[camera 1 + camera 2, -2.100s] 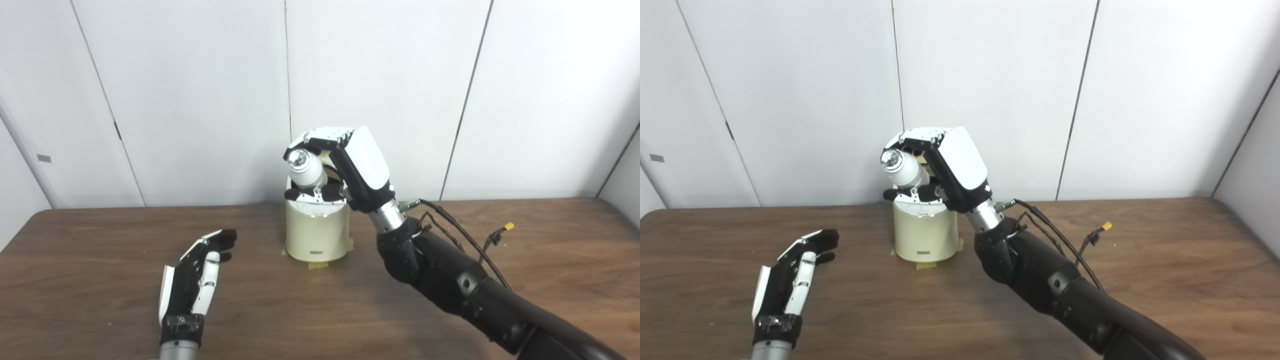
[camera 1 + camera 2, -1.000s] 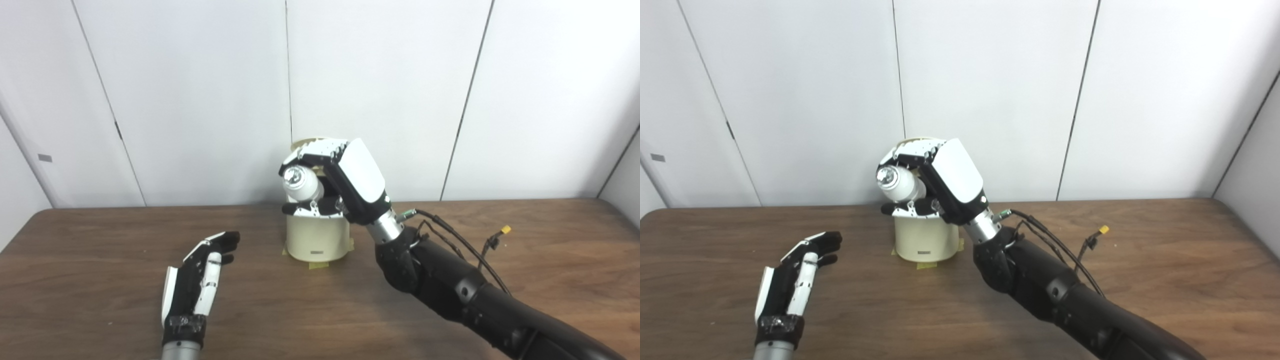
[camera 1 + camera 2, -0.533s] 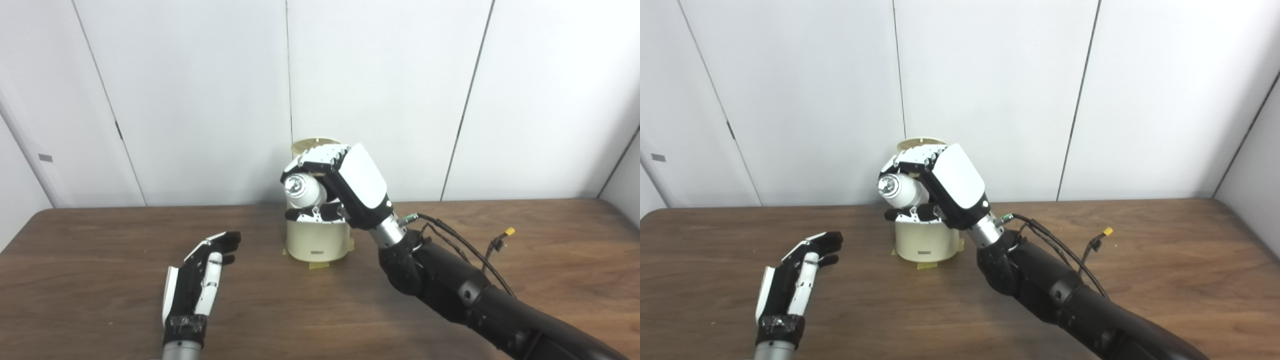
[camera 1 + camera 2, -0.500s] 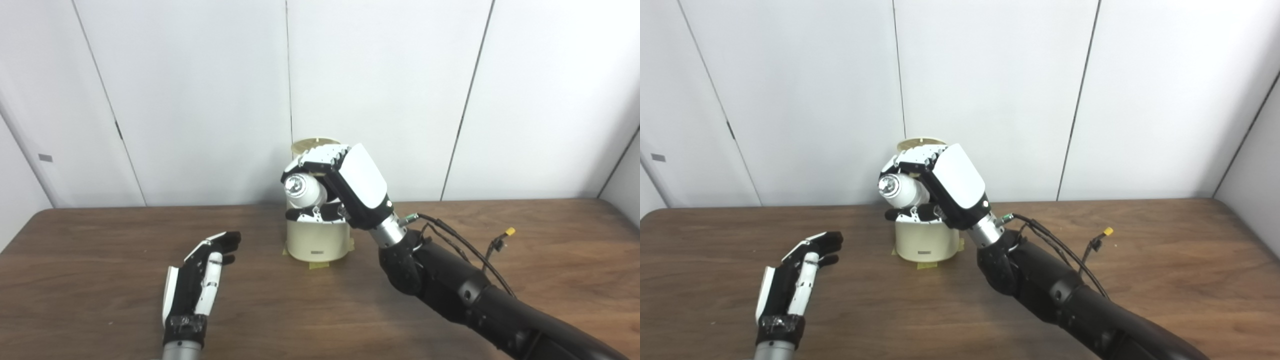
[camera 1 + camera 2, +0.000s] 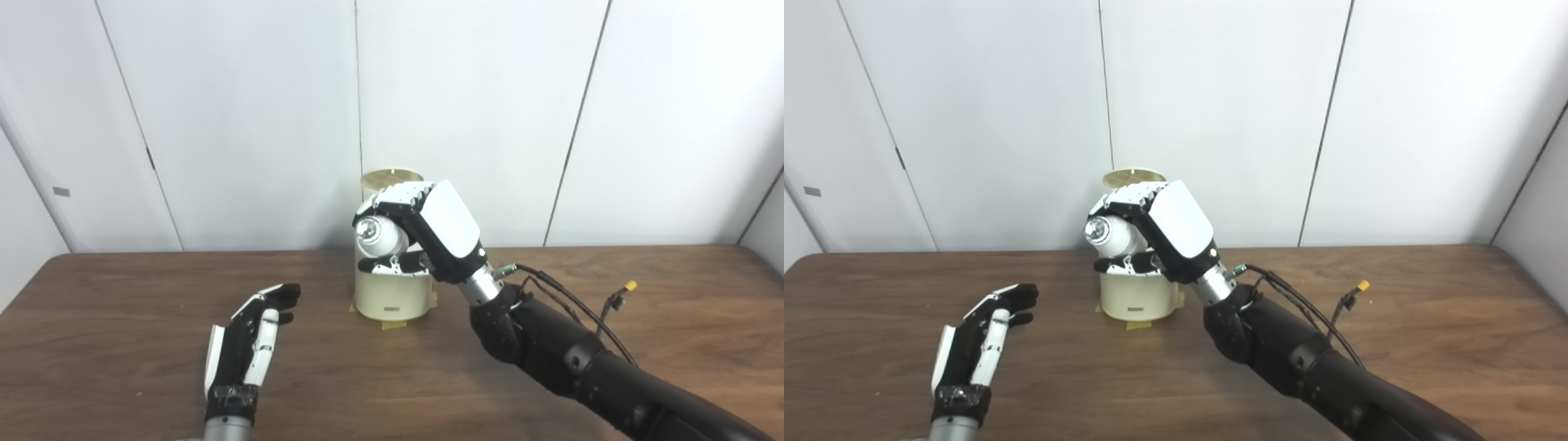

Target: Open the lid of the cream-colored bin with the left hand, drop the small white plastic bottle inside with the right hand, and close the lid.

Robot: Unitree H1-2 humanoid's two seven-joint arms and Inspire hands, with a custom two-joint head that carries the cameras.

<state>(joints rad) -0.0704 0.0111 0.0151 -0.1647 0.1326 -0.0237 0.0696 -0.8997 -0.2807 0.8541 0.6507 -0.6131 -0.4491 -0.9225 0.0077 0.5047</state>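
Observation:
The cream-colored bin [image 5: 392,298] stands at the back middle of the table, its round lid [image 5: 390,178] raised upright behind it. My right hand [image 5: 432,229] hovers just over the bin's mouth, shut on the small white plastic bottle [image 5: 381,236], which lies tilted with its shiny end toward me. My left hand [image 5: 248,345] rests low over the table to the bin's left, open and holding nothing, well apart from the bin.
Yellow tape [image 5: 389,324] marks the bin's base on the brown table [image 5: 122,343]. Loose black cables with a yellow plug [image 5: 628,286] trail from my right forearm. White wall panels stand close behind the bin.
My right hand has come down with the bottle toward the bin's mouth, so the raised lid now shows above it. The camera shifted slightly. The left hand stays put.

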